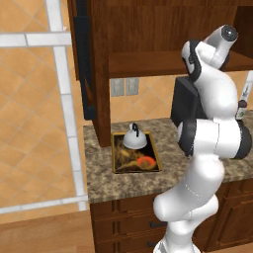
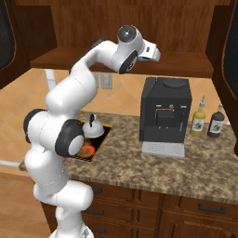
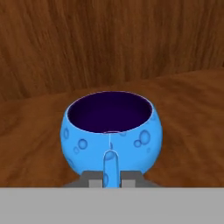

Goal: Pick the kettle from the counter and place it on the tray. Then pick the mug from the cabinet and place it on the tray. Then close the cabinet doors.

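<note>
The bright blue mug stands on the wooden shelf of the cabinet, its handle facing the hand camera. My gripper is shut on that handle, one grey fingertip on each side of it. In the right base view the arm reaches up to the shelf, with the hand at the cabinet's middle. The silver kettle sits on the tray, which lies on the granite counter at the left. The cabinet doors stand swung open, one on each side in the right base view.
A black coffee machine stands on the counter below the shelf, right of the tray. Two bottles stand to its right. Dark wooden drawers run under the counter. The tray's front half holds only an orange-red patch.
</note>
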### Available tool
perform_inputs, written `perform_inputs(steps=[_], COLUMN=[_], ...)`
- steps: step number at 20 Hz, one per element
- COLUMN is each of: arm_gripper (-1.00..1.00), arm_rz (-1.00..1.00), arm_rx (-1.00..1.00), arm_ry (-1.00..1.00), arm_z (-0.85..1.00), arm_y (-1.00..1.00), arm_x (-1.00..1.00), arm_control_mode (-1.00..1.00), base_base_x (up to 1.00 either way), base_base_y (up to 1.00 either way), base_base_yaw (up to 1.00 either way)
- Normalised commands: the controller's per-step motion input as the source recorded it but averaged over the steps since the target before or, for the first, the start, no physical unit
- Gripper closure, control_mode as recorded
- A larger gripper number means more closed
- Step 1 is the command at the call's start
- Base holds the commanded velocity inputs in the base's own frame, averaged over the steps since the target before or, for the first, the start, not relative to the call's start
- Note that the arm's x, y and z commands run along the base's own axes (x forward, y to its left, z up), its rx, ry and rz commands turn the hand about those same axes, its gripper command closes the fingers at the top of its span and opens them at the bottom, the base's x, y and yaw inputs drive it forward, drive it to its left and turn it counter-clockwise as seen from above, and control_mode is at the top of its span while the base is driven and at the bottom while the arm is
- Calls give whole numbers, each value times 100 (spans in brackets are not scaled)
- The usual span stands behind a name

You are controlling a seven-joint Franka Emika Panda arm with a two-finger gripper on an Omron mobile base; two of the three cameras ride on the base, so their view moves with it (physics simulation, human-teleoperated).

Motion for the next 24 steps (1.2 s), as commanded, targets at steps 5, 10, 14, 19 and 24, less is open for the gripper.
perform_inputs(steps=[5, 10, 14, 19, 24], arm_gripper=[100, 100, 100, 100, 100], arm_rz=[19, 23, 30, 36, 37], arm_rx=[0, 0, 0, 0, 0], arm_ry=[-1, -1, 0, 0, 0], arm_z=[-2, -10, -20, -36, -47], arm_y=[0, 1, 16, 33, 53], arm_x=[-100, -100, -100, -100, -100], arm_control_mode=[-100, -100, -100, -100, -100], base_base_x=[0, 0, 0, 0, 0], base_base_y=[0, 0, 0, 0, 0], base_base_yaw=[0, 0, 0, 0, 0])
